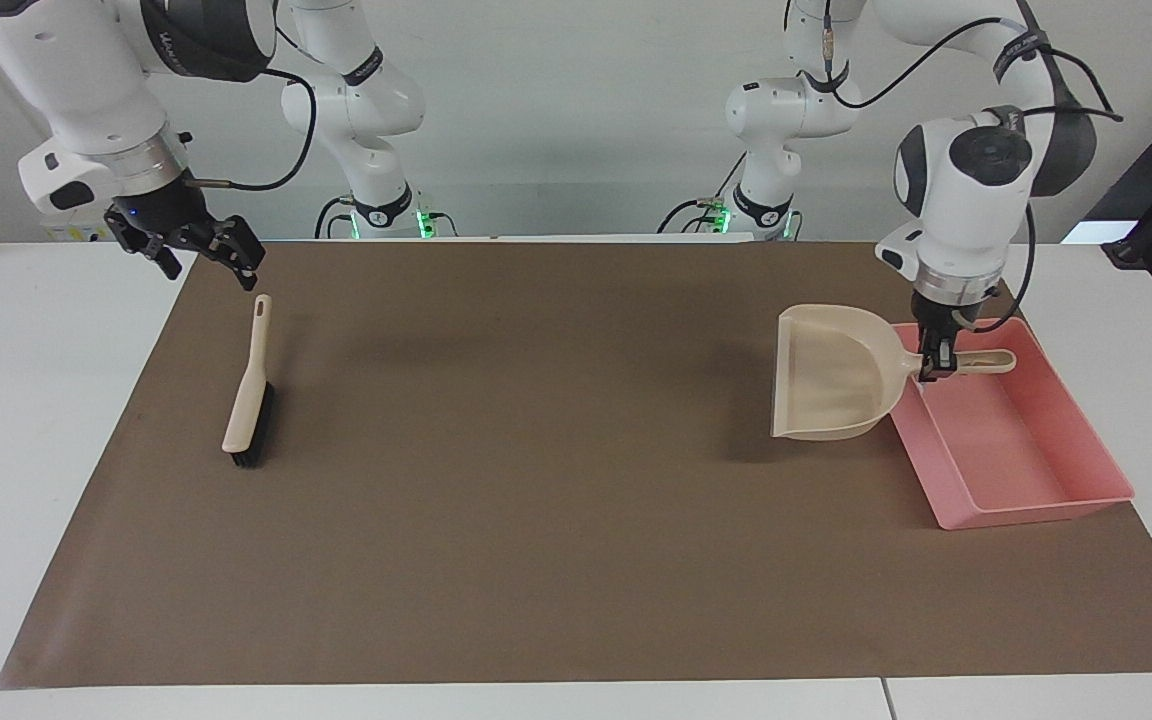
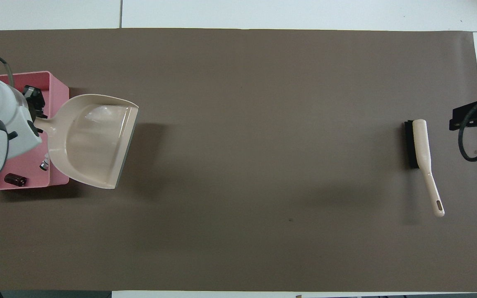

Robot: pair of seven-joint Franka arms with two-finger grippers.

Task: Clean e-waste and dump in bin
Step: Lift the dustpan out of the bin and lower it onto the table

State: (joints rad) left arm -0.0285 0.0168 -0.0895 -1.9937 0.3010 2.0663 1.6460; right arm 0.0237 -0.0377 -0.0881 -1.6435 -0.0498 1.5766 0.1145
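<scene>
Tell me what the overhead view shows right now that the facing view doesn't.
Overhead only: the dark battery-like item and the small white item lying in the pink bin. Facing only: both arm bases. Both: the right gripper waiting open over the mat's edge near the brush, and the left gripper holding the dustpan by its handle.

Open mat [image 1: 556,480] lies between brush [image 1: 248,390] and dustpan [image 1: 831,375] beside the bin [image 1: 1026,470].
</scene>
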